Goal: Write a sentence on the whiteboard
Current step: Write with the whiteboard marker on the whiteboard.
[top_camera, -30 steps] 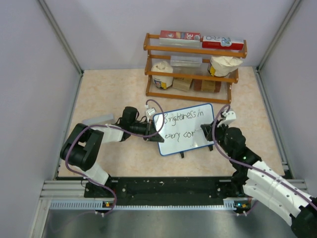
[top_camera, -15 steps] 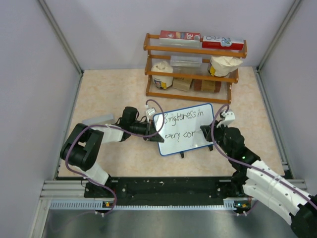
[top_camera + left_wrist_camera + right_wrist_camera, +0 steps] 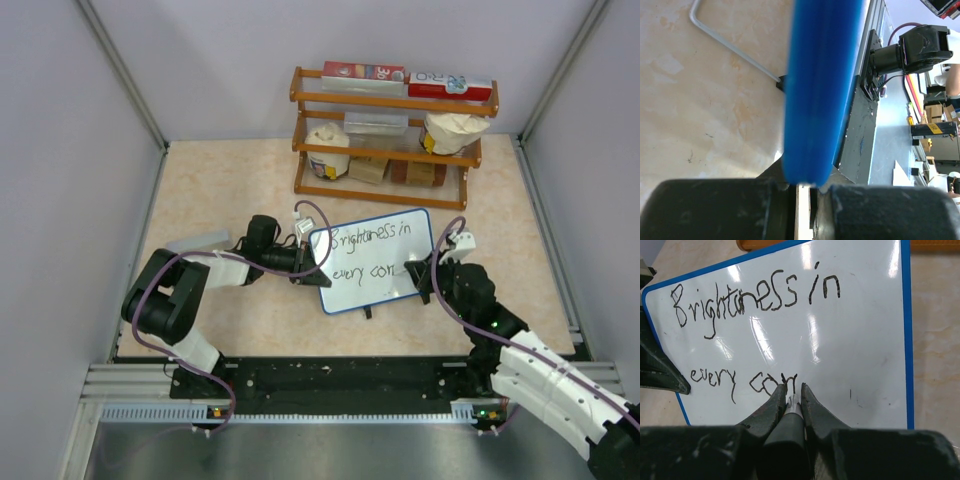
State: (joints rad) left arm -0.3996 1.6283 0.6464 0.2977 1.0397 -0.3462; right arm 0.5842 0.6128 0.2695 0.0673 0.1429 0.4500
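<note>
On the beige tabletop [image 3: 220,190], the whiteboard [image 3: 395,288] is standing at the middle, the left claw [image 3: 807,186] pinching its left rim, while the right claw [image 3: 792,392], gripping a marker [image 3: 789,416], is writing the sentence [image 3: 775,295], now "Brightness in every cor", apparently unfinished.

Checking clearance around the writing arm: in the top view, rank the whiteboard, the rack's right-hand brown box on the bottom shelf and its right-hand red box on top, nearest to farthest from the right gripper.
From the right gripper:
1. Whiteboard, just left, touched by its marker.
2. Brown box, behind, low on the rack.
3. Red box, farthest back, on top.
</note>
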